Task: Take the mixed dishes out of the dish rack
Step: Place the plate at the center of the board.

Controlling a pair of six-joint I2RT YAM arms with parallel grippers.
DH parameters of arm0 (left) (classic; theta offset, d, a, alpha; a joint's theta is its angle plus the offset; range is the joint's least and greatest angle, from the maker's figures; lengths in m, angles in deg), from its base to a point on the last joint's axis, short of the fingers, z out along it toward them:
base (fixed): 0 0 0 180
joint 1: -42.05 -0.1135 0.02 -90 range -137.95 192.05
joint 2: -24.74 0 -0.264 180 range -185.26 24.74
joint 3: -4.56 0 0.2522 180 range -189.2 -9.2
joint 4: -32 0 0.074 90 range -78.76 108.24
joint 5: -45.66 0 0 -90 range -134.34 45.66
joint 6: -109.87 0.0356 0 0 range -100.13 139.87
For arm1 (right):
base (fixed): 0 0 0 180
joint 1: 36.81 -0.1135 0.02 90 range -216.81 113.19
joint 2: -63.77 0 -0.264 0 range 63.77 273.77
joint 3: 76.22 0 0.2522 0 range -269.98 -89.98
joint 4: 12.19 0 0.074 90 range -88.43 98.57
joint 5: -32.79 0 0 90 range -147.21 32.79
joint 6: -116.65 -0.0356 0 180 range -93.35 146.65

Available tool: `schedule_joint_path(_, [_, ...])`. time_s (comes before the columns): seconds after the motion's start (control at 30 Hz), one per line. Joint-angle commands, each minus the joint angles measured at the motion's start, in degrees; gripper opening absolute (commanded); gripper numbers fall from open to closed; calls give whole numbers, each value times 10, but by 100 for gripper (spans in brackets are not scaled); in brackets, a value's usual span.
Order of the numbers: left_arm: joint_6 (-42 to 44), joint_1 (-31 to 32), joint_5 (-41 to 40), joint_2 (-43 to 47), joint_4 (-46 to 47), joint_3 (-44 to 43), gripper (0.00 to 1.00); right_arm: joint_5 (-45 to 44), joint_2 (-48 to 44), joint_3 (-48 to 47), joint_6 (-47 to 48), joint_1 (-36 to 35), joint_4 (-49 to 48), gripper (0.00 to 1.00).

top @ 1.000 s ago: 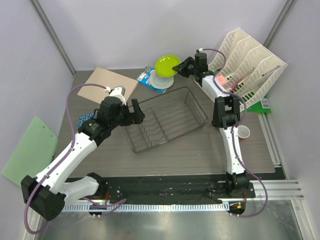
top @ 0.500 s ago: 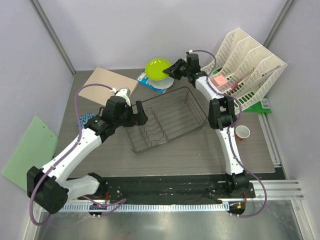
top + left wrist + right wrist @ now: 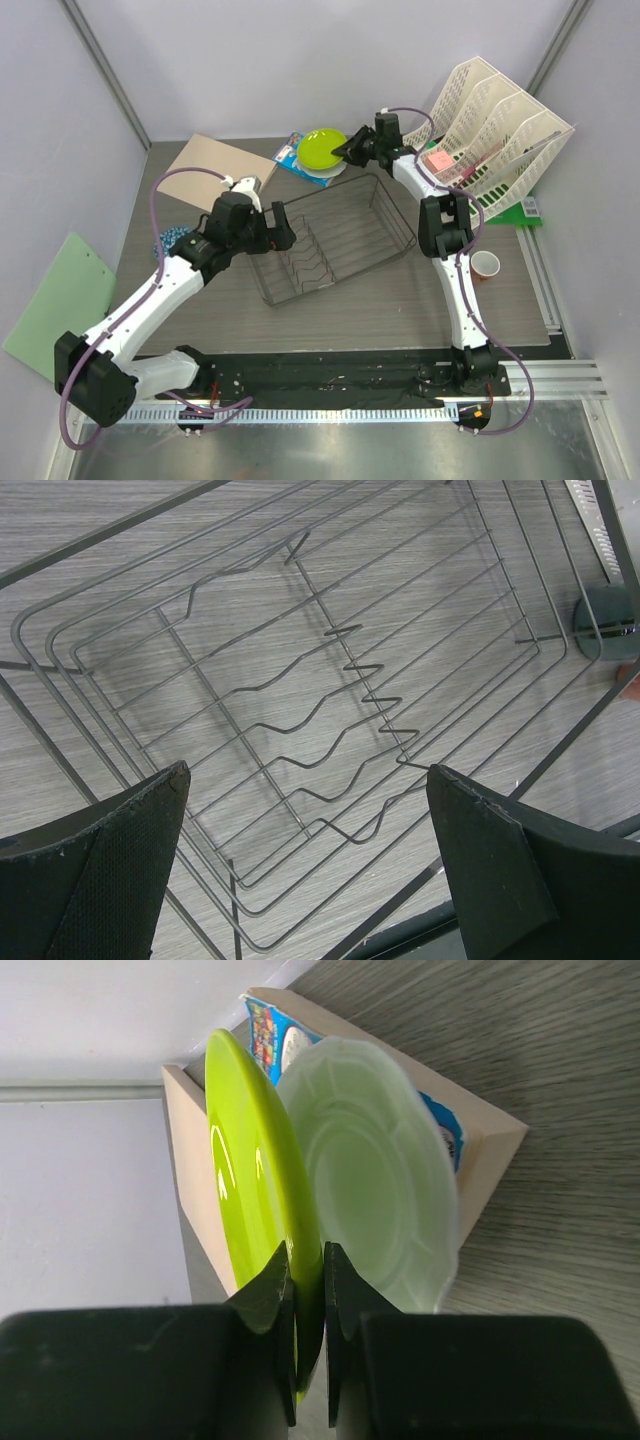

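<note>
Bright, even overhead light, soft shadows on the worktop (image 3: 400, 300); glare streaks the lime-green plate (image 3: 240, 1190); the close fingers (image 3: 110, 870) look slightly soft

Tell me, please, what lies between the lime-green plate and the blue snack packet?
The white plate, right beside the lime-green plate; the right wrist view shows it.

White arms (image 3: 150, 300), black joints (image 3: 440, 225), seemingly purple cables (image 3: 152, 215).

Dark wire dish rack (image 3: 335, 235) lies angled on the table (image 3: 380, 305). Behind it, a lime-green plate (image 3: 318, 148), pinched at its rim, tilts over a white plate (image 3: 385, 1190). A white cup (image 3: 485, 265) stands to the right.
</note>
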Motion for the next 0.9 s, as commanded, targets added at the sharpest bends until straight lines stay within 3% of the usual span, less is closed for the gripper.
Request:
schedule_joint_path(0.0, [-4,-1,8,-8,18,-1,100,-9,-2,-6,24,5,5,1])
schedule_joint_path(0.1, [-5,-1,8,-11,17,-3,100,-12,-4,-6,30,5,16,9])
schedule_joint_path(0.13, [-6,-1,8,-13,18,-3,100,-13,-5,-5,34,6,20,16])
schedule_joint_path(0.23, [-7,-1,8,-15,18,-4,100,-16,-8,-6,39,6,23,22])
schedule_joint_path(0.63, [-8,-1,9,-17,18,-2,100,-71,-26,-31,90,5,86,38])
schedule_joint_path(0.87, [-8,-1,8,-21,19,-3,100,-126,-42,-48,145,6,148,41])
